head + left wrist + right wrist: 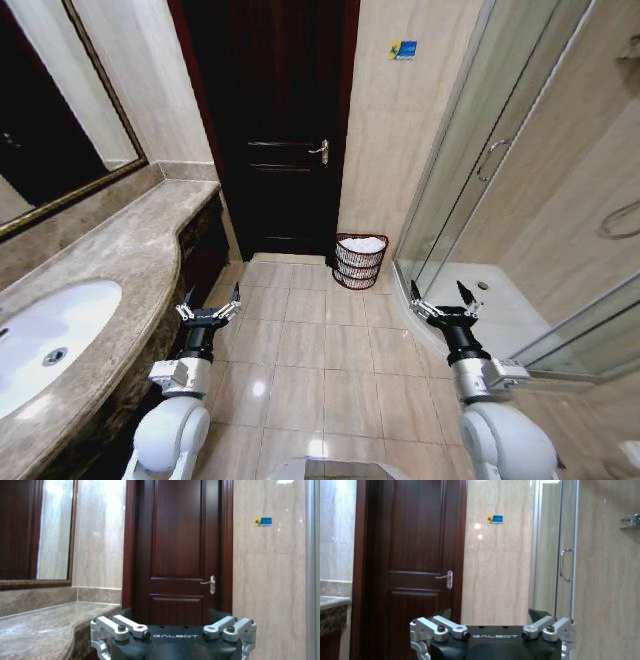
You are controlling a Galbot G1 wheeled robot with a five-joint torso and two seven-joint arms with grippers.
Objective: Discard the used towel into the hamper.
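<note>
The hamper, a small round dark openwork basket, stands on the tiled floor by the wall, between the dark door and the shower glass. A white towel lies bunched inside its top. My left gripper is open and holds nothing; it hangs low over the floor beside the counter, well short of the hamper. My right gripper is also open and holds nothing, near the shower's curved base and to the right of the hamper. Each wrist view shows its own gripper, left and right, pointing at the door wall.
A marble counter with a white sink runs along the left under a mirror. The dark door is shut ahead. A glass shower enclosure fills the right. Open tiled floor lies between the arms.
</note>
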